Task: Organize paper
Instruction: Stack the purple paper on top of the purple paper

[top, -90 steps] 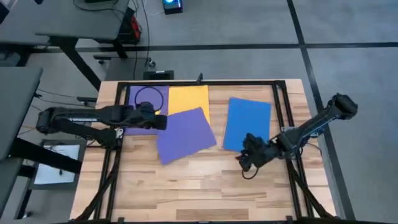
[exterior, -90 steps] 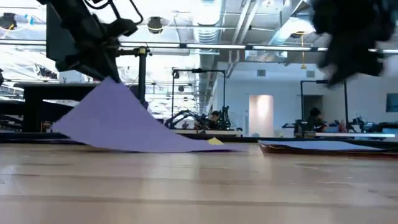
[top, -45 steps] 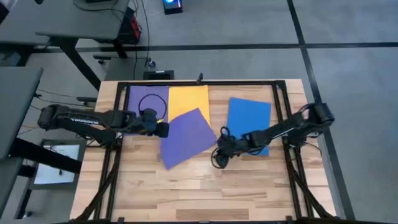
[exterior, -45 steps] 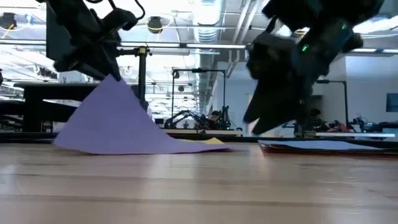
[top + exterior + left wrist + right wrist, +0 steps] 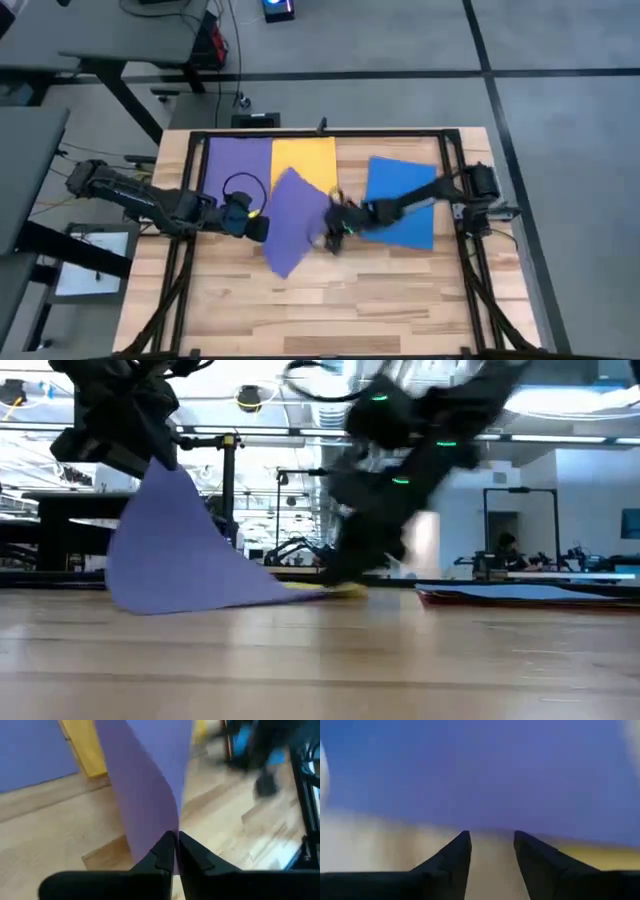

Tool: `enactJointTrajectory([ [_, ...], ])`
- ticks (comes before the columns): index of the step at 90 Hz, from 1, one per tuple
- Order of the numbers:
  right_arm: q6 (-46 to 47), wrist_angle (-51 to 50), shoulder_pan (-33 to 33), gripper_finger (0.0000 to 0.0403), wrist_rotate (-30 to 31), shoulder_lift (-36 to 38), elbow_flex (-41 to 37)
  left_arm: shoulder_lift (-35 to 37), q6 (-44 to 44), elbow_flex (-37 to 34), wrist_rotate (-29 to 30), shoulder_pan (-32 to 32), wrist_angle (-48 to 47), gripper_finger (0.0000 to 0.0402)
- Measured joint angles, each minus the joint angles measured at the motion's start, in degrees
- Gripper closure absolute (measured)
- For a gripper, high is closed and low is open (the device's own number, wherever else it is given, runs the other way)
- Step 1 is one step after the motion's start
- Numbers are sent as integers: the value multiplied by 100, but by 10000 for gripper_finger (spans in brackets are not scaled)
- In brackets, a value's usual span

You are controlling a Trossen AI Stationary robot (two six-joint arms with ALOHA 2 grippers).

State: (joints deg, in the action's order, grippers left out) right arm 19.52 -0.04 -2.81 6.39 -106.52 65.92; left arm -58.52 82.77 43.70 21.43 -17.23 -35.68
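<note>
- Left gripper (image 5: pixel 174 851) pinches the corner of a purple sheet (image 5: pixel 293 218), lifting that side off the bench (image 5: pixel 330 300).
- Right gripper (image 5: pixel 491 851), fingers parted and empty, sits at the sheet's far edge.
- A second purple sheet (image 5: pixel 238 158), a yellow sheet (image 5: pixel 305 155) and a blue sheet (image 5: pixel 403 190) lie flat.

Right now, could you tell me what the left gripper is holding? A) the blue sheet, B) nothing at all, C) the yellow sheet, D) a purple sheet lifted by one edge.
D: the left gripper is shut on the edge of a purple sheet, which rises from the table to that gripper in the low view, while the blue sheet and yellow sheet lie flat.
</note>
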Motion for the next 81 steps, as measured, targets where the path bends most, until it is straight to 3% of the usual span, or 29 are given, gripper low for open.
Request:
enactJointTrajectory([
  [12,-78,-933,-13,269,-202,294,311,0,376,2,732,-77,-251,401],
  [30,29,-2181,-44,270,-152,590,311,-55,1466,4,1794,9,-1581,402],
  [45,299,-3098,163,270,-223,619,273,-81,2328,4,2193,-76,-2195,401],
  [55,442,-2728,291,270,-194,628,273,-72,3021,4,2446,-381,-2315,401],
  [70,451,-575,518,271,-193,213,-416,-75,2807,4,2253,-720,-2170,401],
  [81,550,-233,522,271,-435,-318,-542,-66,2808,45,2185,-1206,-1885,401],
])
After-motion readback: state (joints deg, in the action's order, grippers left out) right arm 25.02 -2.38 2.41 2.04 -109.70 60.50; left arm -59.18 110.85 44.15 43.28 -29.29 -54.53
